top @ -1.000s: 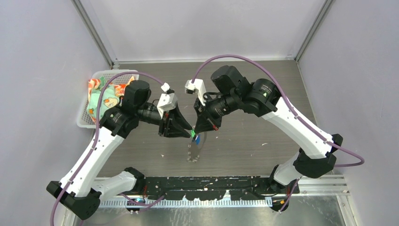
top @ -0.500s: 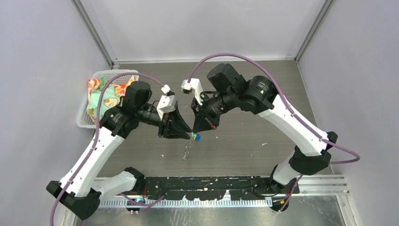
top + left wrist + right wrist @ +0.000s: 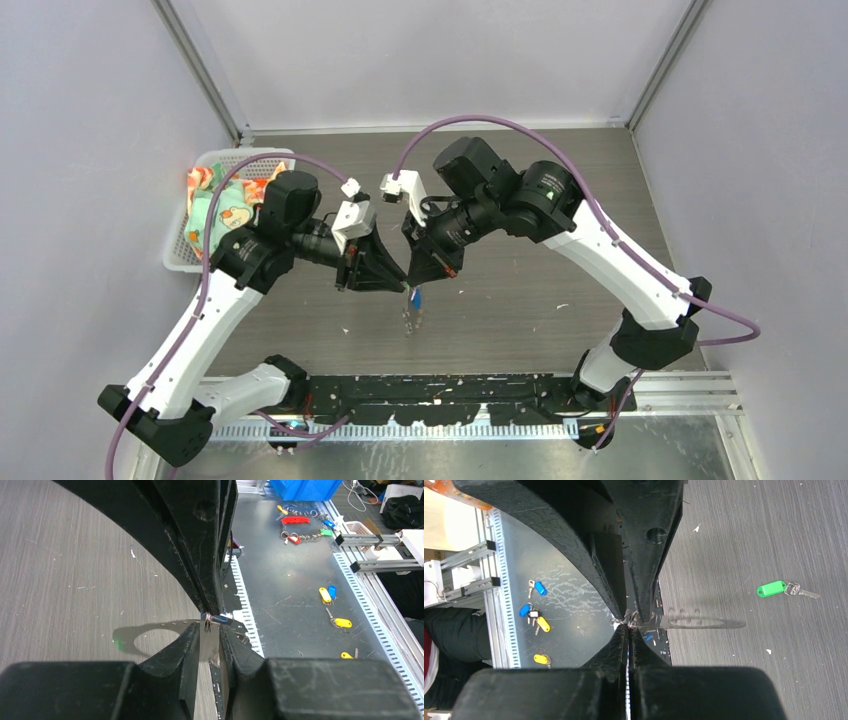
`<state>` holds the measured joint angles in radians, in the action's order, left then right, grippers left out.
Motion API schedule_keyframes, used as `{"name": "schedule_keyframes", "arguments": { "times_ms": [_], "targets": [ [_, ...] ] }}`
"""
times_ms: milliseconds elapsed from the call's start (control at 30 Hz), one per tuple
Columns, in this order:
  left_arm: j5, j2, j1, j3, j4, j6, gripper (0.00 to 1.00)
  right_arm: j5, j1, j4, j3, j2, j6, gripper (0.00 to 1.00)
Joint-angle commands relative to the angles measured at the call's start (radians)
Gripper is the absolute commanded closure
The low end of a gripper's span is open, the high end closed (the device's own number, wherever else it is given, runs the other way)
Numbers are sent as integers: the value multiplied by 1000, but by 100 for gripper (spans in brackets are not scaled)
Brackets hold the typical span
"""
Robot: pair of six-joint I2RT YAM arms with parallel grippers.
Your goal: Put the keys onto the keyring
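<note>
green key [image 3: 772, 588] flat on table [image 3: 749, 530], right wrist view

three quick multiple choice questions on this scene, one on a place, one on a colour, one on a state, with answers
1. Where does the white basket stand?
A) at the far left of the table
B) at the far right
C) between the arm bases

2. In the right wrist view, what colour is the tag of the key lying on the table?
A) pink
B) green
C) white

3. How do the fingers of the right gripper stand?
A) wide open
B) shut on the thin wire of the keyring
C) out of view

Answers:
1 A: the basket sits by the left wall, beside the left arm.
2 B: the tag is bright green.
3 B: the fingers press together, with wire at their tips.
</note>
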<state>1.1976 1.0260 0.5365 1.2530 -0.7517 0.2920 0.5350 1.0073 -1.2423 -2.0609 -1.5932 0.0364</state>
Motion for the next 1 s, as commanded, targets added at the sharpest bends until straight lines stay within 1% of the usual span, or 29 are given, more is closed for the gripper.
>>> {"name": "schedule_keyframes", "arguments": {
  "times_ms": [0,33,67,133,200,233,267,333,367,400,433,567,633,700,800,967],
  "targets": [
    [18,-9,5,40,38,-7,80,20,7,15,-50,-2,5,99],
    [16,-10,5,40,38,-6,85,19,8,16,-49,-3,5,99],
    [14,-12,5,36,38,-5,88,20,7,18,-49,-2,5,99],
    [11,-15,5,30,37,4,99,22,8,21,-51,-3,2,99],
    [5,-12,5,26,37,5,100,25,9,22,-54,-4,0,99],
    [0,-11,5,25,37,5,100,28,9,27,-53,-5,-3,98],
    [-2,-10,5,25,37,4,100,28,11,34,-51,-3,-9,94],
    [-15,-9,5,24,41,-8,100,26,11,62,-31,8,-21,83],
    [-35,-12,5,17,62,-38,100,22,10,85,-12,23,-26,75],
    [-50,-21,5,4,103,-92,100,7,9,117,13,45,-31,65],
    [-63,-33,5,-13,152,-145,100,-11,8,154,50,78,-33,60],
    [-103,-106,4,-127,454,-399,100,-79,-18,382,247,268,-93,41],
    [-120,-133,5,-167,576,-513,100,-117,-35,464,328,349,-123,35],
    [-137,-144,5,-172,623,-557,100,-152,-41,521,405,420,-143,33],
    [-148,-149,5,-159,670,-588,100,-167,-44,608,514,505,-183,32],
    [-150,-125,5,-104,746,-637,100,-177,-45,719,614,563,-242,34]
  ]
}}
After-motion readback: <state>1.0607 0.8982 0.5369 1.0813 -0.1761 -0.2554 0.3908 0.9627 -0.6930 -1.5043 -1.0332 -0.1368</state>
